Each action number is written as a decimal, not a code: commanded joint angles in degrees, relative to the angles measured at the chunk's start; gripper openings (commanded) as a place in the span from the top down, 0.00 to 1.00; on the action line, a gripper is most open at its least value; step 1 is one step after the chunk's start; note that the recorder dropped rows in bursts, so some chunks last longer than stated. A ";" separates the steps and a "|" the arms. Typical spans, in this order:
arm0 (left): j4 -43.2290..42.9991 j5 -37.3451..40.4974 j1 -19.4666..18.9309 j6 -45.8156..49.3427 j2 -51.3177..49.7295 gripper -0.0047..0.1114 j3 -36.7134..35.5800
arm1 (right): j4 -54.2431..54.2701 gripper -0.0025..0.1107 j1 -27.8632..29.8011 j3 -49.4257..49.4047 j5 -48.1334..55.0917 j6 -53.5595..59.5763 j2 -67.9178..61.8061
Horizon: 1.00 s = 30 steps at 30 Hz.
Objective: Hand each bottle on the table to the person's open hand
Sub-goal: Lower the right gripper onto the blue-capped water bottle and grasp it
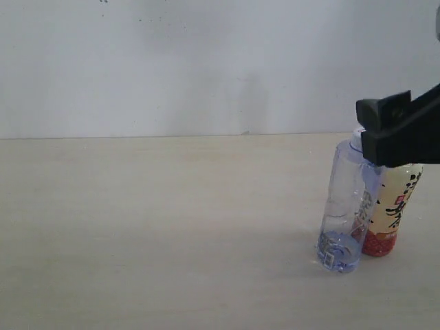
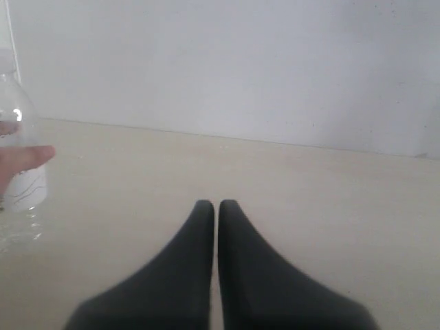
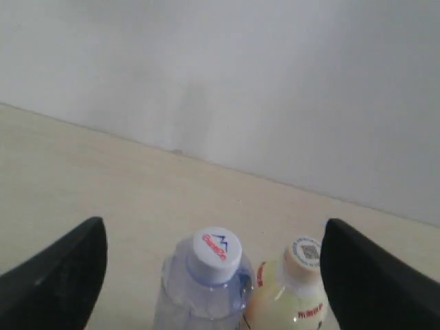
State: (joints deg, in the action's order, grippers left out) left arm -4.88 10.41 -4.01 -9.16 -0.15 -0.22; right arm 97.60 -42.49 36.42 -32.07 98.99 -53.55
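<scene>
1. My left fingers (image 2: pixel 215 206) are pressed together with nothing between them, hanging low over the bench (image 1: pixel 158 227). Past them stands the clear bottle (image 2: pixel 19 130), with the person's hand (image 2: pixel 20 160) wrapped around it. This view alone does not tell me which edge it is near.

2. The blue-tinted bottle (image 1: pixel 346 206) stands by the right edge of the bench, toward the front, white cap up. It looks almost empty, so I judge it light and thin-walled. It would dent easily and topple at a nudge.

3. The yellow bottle (image 1: pixel 392 213) stands just beyond it, nearer the right edge, and the two seem to touch at the shoulders. It looks full, so heavier and steadier.

4. My right fingers (image 3: pixel 213 234) are spread wide above both caps, holding nothing.

5. I would take the blue one on the upper body just under the shoulder, where the plastic is stiffest. The squeeze should be gentle since smooth plastic slips, and the far finger must slide between the two bottles without knocking the yellow one.
</scene>
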 commanded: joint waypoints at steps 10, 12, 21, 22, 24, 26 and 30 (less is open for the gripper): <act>-0.03 0.06 -0.15 -0.06 0.15 0.92 0.22 | -27.38 0.28 16.77 -0.97 19.76 -28.91 -9.24; -0.03 0.06 -0.15 -0.06 0.15 0.92 0.22 | -31.15 0.28 16.77 -0.97 21.39 -31.84 -10.86; -0.03 0.06 -0.15 -0.06 0.15 0.92 0.22 | -42.62 0.29 16.77 -0.97 17.08 -44.54 -14.72; -0.03 0.06 -0.15 -0.06 0.15 0.92 0.22 | -42.95 0.29 16.77 -0.97 16.95 -45.16 -15.19; -0.03 0.06 -0.15 -0.06 0.15 0.92 0.22 | -42.95 0.29 16.77 -0.97 16.84 -45.56 -16.56; -0.03 0.06 -0.15 -0.06 0.15 0.92 0.22 | -42.95 0.29 16.77 -0.97 16.84 -46.02 -18.12; -0.03 0.06 -0.15 -0.06 0.15 0.92 0.22 | -43.35 0.29 16.77 -0.97 14.73 -47.44 -19.76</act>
State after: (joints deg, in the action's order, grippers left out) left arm -4.88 10.41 -4.01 -9.16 -0.15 -0.22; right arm 54.90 -26.06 35.65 -15.44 52.62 -72.92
